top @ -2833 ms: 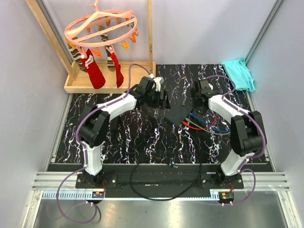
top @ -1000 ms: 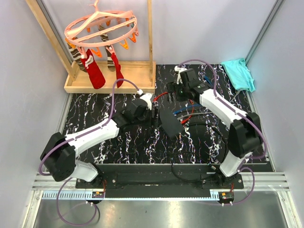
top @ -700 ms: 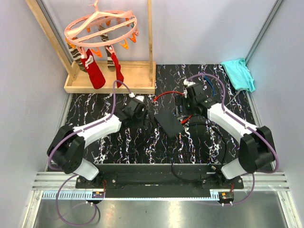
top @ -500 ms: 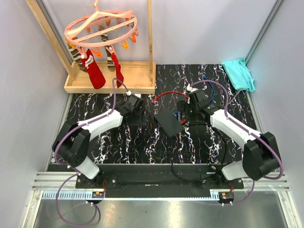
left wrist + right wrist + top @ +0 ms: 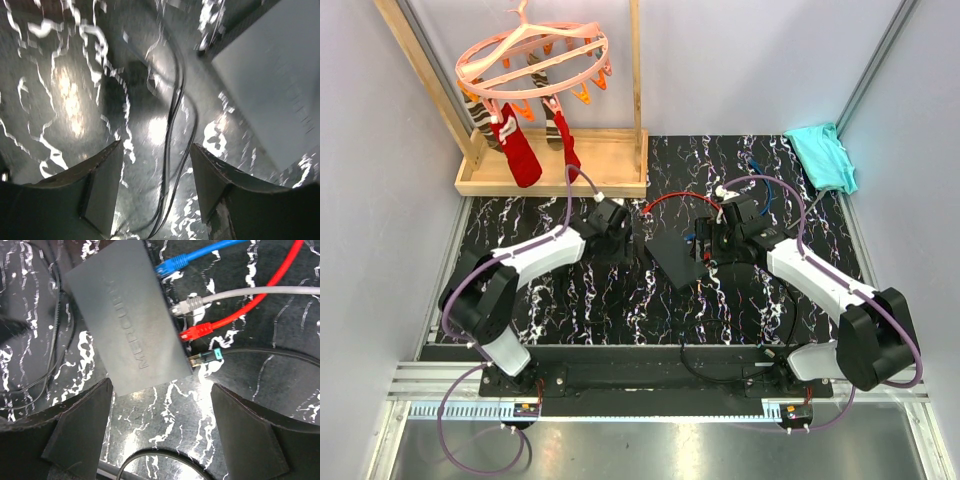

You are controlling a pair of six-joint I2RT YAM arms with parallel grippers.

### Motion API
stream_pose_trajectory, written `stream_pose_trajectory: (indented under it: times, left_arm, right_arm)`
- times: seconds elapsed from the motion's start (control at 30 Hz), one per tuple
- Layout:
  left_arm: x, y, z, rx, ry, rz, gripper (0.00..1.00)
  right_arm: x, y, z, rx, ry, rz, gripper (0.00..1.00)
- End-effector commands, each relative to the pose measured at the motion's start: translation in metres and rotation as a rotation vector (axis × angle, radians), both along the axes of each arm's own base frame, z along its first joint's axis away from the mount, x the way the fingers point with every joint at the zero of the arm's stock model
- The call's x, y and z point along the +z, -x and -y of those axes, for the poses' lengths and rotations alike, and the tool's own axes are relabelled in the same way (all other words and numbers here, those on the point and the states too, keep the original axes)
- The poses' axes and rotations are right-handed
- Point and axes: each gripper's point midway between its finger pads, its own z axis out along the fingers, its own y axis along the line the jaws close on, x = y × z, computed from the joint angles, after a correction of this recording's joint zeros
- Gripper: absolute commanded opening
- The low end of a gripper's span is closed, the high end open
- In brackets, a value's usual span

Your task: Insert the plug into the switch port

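Observation:
The switch, a flat matte black box (image 5: 125, 325) (image 5: 672, 258), lies on the marbled table. Along its right edge sit a blue plug (image 5: 172, 264), a grey plug (image 5: 192, 304) and a red plug (image 5: 197, 331). A teal-booted plug (image 5: 207, 356) on a black cable has its tip at the same edge near the corner; the switch port itself is hidden. My right gripper (image 5: 161, 390) (image 5: 708, 250) hovers open just off that corner, holding nothing. Left of the box, my left gripper (image 5: 156, 150) (image 5: 622, 242) is open over thin black cords (image 5: 172, 115).
A red cable (image 5: 670, 203) arcs behind the box and a blue cable (image 5: 760, 185) runs back right. A black cable loop (image 5: 760, 300) lies near the right arm. A wooden rack (image 5: 555, 170) with a peg hanger (image 5: 532, 60) stands back left, a teal cloth (image 5: 823, 155) back right.
My right gripper came from behind the box down to its right side by the plugs. The left gripper drew back slightly left of the box and its jaws narrowed a little.

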Motion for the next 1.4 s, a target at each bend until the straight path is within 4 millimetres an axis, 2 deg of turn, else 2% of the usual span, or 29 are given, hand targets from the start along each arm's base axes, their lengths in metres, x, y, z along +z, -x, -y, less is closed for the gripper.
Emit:
stream_pose_trajectory:
  times: [0.0, 0.13, 0.37, 0.47, 0.5, 0.57, 0.67, 0.73, 0.83, 0.93, 1.2, 1.37]
  left_arm:
    - [0.005, 0.032, -0.01, -0.076, -0.014, -0.011, 0.6]
    - [0.002, 0.05, 0.0, -0.225, -0.019, -0.018, 0.6]
    - [-0.006, 0.074, 0.01, -0.319, 0.01, -0.104, 0.59]
    - [-0.012, 0.08, 0.0, -0.293, -0.051, -0.131, 0.59]
    - [-0.008, 0.08, -0.006, -0.242, -0.061, -0.123, 0.52]
    - [-0.002, 0.065, -0.029, -0.125, -0.145, -0.041, 0.46]
    - [0.016, 0.047, -0.07, 0.066, -0.21, 0.049, 0.47]
    - [0.017, 0.039, -0.096, 0.15, -0.277, 0.074, 0.47]
    - [0.012, 0.033, -0.122, 0.214, -0.351, 0.085, 0.47]
    - [0.004, 0.023, -0.129, 0.213, -0.372, 0.075, 0.46]
    - [-0.017, 0.005, -0.123, 0.137, -0.422, 0.017, 0.44]
    - [-0.03, 0.004, -0.13, 0.139, -0.439, -0.04, 0.44]
  right_arm:
    - [0.017, -0.001, -0.013, 0.05, -0.069, 0.048, 0.88]
    - [0.013, -0.001, -0.017, 0.08, -0.074, 0.039, 0.88]
    - [0.008, 0.0, -0.022, 0.099, -0.083, 0.021, 0.88]
    - [0.006, 0.001, -0.023, 0.104, -0.089, 0.015, 0.88]
    - [0.006, 0.001, -0.023, 0.104, -0.088, 0.014, 0.88]
    - [0.007, 0.002, -0.023, 0.102, -0.09, 0.014, 0.88]
    - [0.007, 0.003, -0.023, 0.099, -0.092, 0.014, 0.88]
    - [0.006, 0.003, -0.023, 0.098, -0.096, 0.01, 0.88]
    - [0.006, 0.003, -0.024, 0.101, -0.098, 0.009, 0.88]
    - [0.005, 0.003, -0.023, 0.102, -0.098, 0.009, 0.88]
    - [0.002, 0.006, -0.023, 0.108, -0.096, 0.005, 0.88]
    - [0.0, 0.009, -0.021, 0.11, -0.091, 0.005, 0.88]
